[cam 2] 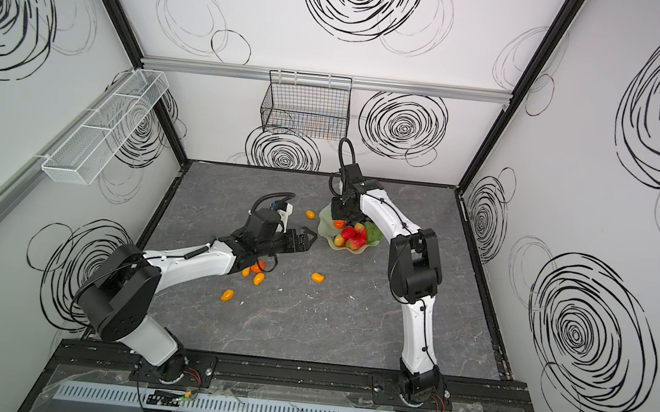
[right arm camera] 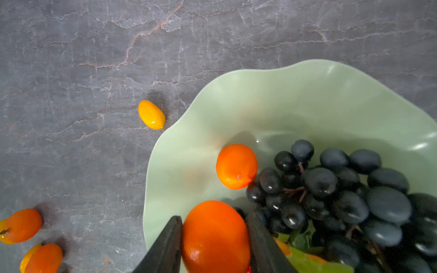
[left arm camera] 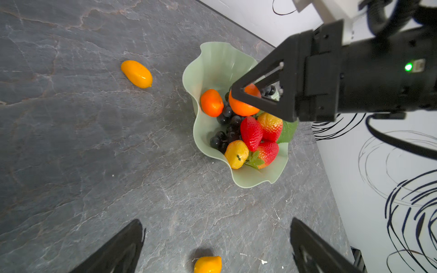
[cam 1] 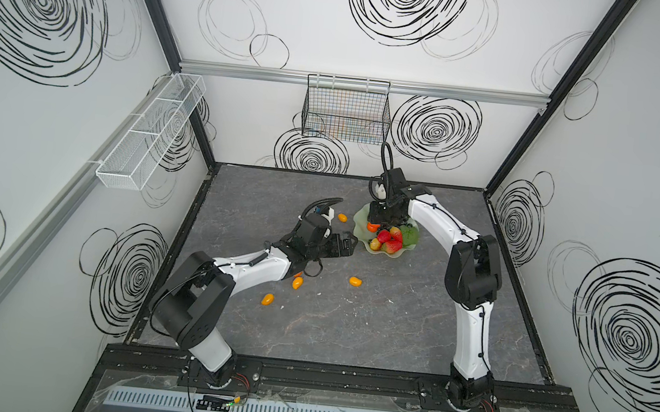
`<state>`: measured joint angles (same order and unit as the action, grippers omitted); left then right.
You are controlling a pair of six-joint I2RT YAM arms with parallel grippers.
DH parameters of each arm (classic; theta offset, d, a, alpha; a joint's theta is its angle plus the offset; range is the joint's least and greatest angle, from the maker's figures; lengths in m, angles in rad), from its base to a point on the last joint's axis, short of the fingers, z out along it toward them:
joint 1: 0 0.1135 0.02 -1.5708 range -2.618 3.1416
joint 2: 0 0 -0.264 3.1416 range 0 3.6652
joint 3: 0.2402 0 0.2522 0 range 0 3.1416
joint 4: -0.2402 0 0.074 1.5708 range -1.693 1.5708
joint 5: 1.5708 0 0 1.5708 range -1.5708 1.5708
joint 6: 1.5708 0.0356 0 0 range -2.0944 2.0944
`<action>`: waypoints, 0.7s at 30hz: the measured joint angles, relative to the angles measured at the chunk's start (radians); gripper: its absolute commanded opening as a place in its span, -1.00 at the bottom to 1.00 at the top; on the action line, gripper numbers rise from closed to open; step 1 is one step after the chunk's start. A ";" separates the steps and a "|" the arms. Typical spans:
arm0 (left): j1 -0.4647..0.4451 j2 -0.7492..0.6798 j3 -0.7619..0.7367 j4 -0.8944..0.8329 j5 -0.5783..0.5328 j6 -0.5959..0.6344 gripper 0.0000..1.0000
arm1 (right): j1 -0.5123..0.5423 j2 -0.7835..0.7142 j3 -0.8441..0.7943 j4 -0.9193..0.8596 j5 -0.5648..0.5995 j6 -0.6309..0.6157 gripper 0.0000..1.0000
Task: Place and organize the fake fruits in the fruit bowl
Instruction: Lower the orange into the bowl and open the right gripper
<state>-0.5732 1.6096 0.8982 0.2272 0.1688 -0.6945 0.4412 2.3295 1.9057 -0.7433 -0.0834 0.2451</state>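
fruit bowl [left arm camera: 212,61] is sitting on the grey table [cam 1: 391,326], right of centre, carrying grape bunch [right arm camera: 331,189], strawberries [left arm camera: 251,133] and a tangerine [right arm camera: 236,166] | right gripper [right arm camera: 214,218] is hanging over the bowl, jaws clamping a second tangerine [right arm camera: 215,238] | left gripper [left arm camera: 216,234] is hovering near the bowl, jaws gaping wide, nothing between them | kumquats [cam 1: 355,280] are lying loose on the table

A black wire basket [cam 1: 346,110] hangs at the back, a white mesh basket [cam 1: 152,130] along the left side.
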 measured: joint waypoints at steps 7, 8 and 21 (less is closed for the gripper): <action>-0.002 0.002 0.002 -0.003 0.004 0.003 0.99 | -0.018 0.079 0.093 -0.027 0.022 0.000 -0.04; -0.002 0.002 0.002 -0.005 0.004 0.004 0.99 | -0.019 0.092 0.104 -0.032 0.024 0.000 -0.04; -0.002 0.001 -0.006 -0.044 -0.002 0.007 0.99 | -0.029 0.168 0.185 -0.080 0.032 -0.006 0.22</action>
<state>-0.5755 1.6108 0.8917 0.1829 0.1673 -0.6876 0.4126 2.4973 2.0911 -0.8230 -0.0509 0.2394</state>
